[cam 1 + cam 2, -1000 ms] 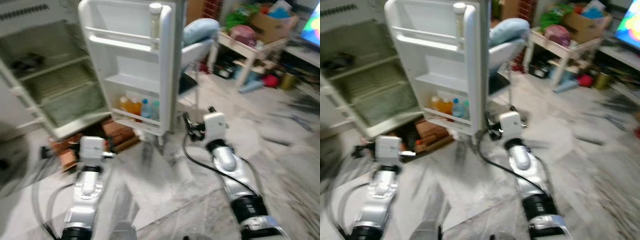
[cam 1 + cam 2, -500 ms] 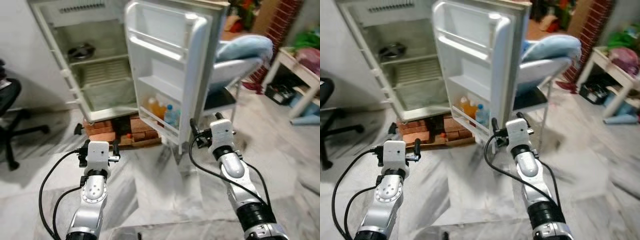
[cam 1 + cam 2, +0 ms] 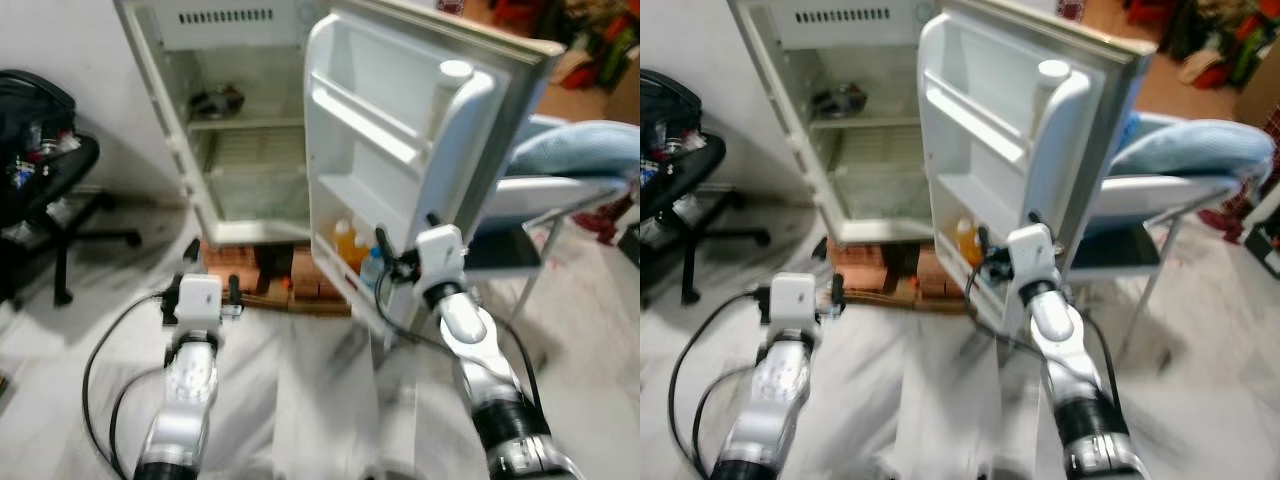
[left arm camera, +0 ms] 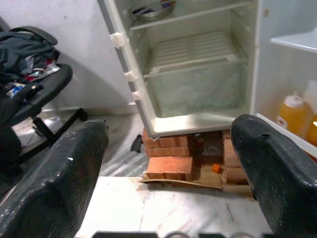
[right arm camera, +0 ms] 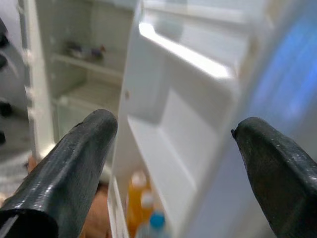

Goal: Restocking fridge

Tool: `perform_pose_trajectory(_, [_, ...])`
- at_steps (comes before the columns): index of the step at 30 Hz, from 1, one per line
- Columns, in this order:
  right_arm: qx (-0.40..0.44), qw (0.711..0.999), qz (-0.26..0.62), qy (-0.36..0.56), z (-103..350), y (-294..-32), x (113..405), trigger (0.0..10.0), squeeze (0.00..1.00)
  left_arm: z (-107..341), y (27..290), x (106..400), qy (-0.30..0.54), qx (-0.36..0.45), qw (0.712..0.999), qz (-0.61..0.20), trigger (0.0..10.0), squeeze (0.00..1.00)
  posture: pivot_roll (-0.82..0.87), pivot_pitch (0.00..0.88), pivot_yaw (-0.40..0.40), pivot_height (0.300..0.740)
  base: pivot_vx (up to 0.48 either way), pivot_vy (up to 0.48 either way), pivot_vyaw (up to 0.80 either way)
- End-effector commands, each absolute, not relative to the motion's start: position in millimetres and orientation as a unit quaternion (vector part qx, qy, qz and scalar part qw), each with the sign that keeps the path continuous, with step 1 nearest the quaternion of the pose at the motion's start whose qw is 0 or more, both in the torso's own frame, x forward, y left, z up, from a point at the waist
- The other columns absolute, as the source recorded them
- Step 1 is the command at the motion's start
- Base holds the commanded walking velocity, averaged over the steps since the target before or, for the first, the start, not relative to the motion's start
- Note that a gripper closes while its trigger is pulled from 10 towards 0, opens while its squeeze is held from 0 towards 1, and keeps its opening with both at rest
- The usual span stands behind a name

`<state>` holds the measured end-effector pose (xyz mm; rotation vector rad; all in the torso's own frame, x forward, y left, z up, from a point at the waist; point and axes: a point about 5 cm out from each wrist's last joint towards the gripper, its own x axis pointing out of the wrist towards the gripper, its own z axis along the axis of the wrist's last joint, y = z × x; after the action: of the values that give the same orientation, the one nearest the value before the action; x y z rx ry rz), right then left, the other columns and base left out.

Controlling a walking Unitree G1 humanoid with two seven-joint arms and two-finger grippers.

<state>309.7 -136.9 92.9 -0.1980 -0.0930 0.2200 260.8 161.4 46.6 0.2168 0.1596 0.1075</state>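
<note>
The white fridge (image 3: pixel 240 150) stands open on the floor ahead, its shelves nearly bare apart from a metal bowl (image 4: pixel 151 9) on an upper shelf. Its door (image 3: pixel 400 150) swings out to the right. The door's lowest shelf holds an orange bottle (image 3: pixel 345 243) and a blue-capped bottle (image 3: pixel 372 268). My left gripper (image 4: pixel 173 163) is open and empty, low in front of the fridge body. My right gripper (image 5: pixel 173 163) is open and empty too, close to the door's inner side at the height of the bottles.
Red bricks (image 4: pixel 171 166) prop up the fridge. A black office chair (image 3: pixel 40 160) piled with clothes stands at the left. A metal-framed chair with a blue cushion (image 3: pixel 575 150) stands behind the door at the right. The floor is pale marble.
The camera has swung left and come nearer, so the fridge now sits in the middle and the cluttered table has left the picture. Both grippers stay open and empty.
</note>
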Motion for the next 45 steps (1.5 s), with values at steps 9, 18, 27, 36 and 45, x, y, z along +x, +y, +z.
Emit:
perform_pose_trajectory(9, [-0.091,0.988,0.116,-0.055,97,-134,312,10.0,0.0,43,165,262,0.096,0.117,0.987,0.049,10.0,0.0,0.12,0.017,0.007,0.74,0.0,-0.47,0.0])
perform_pose_trajectory(18, [-0.026,0.952,0.302,0.046,65,-118,280,10.0,0.0,43,157,261,0.094,0.107,0.99,0.024,10.0,0.0,0.13,0.016,0.008,0.74,0.0,-0.48,0.0])
perform_pose_trajectory(27, [-0.127,0.918,0.351,0.135,34,-134,270,10.0,0.0,42,158,261,0.097,0.1,0.99,0.023,10.0,0.0,0.13,0.016,0.01,0.74,0.0,-0.32,0.0])
perform_pose_trajectory(36, [-0.092,0.97,0.216,0.062,72,-142,307,10.0,0.0,41,167,259,0.109,0.097,0.988,0.054,10.0,0.0,0.14,0.02,0.018,0.74,0.0,0.0,0.0])
perform_pose_trajectory(45, [-0.01,0.988,0.153,-0.01,112,-122,336,10.0,0.0,20,176,249,0.201,0.059,0.973,0.093,10.0,0.0,0.15,0.024,0.02,0.74,0.0,0.0,0.0])
